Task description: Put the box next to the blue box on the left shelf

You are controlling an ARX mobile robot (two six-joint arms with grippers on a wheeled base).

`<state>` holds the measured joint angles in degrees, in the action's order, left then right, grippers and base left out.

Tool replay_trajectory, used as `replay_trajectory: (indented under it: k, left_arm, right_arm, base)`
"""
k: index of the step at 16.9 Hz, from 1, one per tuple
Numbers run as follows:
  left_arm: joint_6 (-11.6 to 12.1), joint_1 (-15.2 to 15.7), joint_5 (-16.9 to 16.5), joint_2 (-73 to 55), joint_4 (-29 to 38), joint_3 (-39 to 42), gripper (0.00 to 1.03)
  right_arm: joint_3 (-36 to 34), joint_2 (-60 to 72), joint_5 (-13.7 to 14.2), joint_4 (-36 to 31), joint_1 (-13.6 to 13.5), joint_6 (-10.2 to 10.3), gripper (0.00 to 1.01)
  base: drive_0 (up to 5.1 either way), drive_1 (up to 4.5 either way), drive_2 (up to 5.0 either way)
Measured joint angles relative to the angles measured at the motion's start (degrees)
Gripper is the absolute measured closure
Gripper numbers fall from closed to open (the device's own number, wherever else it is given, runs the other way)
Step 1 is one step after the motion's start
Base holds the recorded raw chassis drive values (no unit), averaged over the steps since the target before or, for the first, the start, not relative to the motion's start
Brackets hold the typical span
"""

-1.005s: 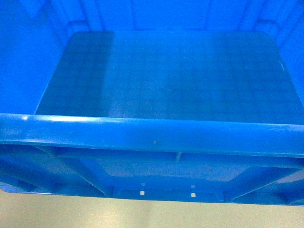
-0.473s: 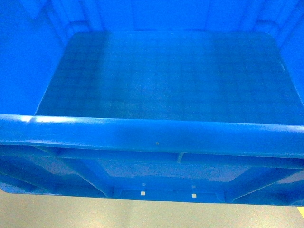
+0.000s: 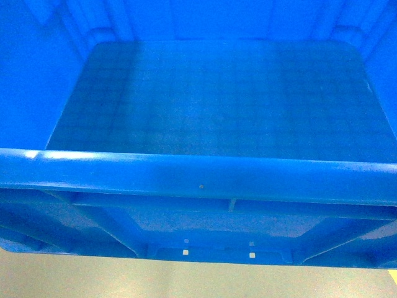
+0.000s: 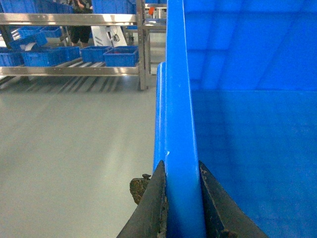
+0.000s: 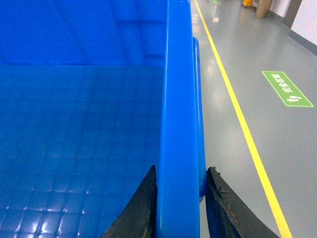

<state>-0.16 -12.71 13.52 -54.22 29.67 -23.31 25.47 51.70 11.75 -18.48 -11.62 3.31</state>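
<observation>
The box (image 3: pixel 217 99), a large bright-blue crate, fills the head view, with its near rim across the lower part and small square holes below it. It hangs above the grey floor. My left gripper (image 4: pixel 181 166) is shut on the box's left side rim (image 4: pixel 178 124), one finger inside and one outside. My right gripper (image 5: pixel 182 169) is shut on the right side rim (image 5: pixel 181 99) the same way. Neither gripper shows in the head view. A steel shelf rack (image 4: pixel 69 70) far off to the left holds several small blue boxes (image 4: pixel 116 55); whether the task's blue box is one of them or the one in my grippers I cannot tell.
A person (image 4: pixel 79 29) stands behind the shelf rack. Grey floor (image 4: pixel 69 148) lies between me and the rack. On the right, a yellow floor line (image 5: pixel 237 114) runs alongside the box, with a green floor sign (image 5: pixel 287 89) beyond it.
The box stays clamped in both grippers. A yellow floor mark has come into view at the lower right corner of the head view, so the floor has shifted slightly under the box.
</observation>
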Motion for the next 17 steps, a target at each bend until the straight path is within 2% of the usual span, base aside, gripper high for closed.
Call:
replay_trajectory:
  k: [17]
  left_arm:
    - [0.0,0.0,0.0,0.0,0.0,0.0,0.93]
  right_arm:
    - [0.0,0.0,0.0,0.0,0.0,0.0,0.80]
  base:
    - [0.0,0.00,0.0]
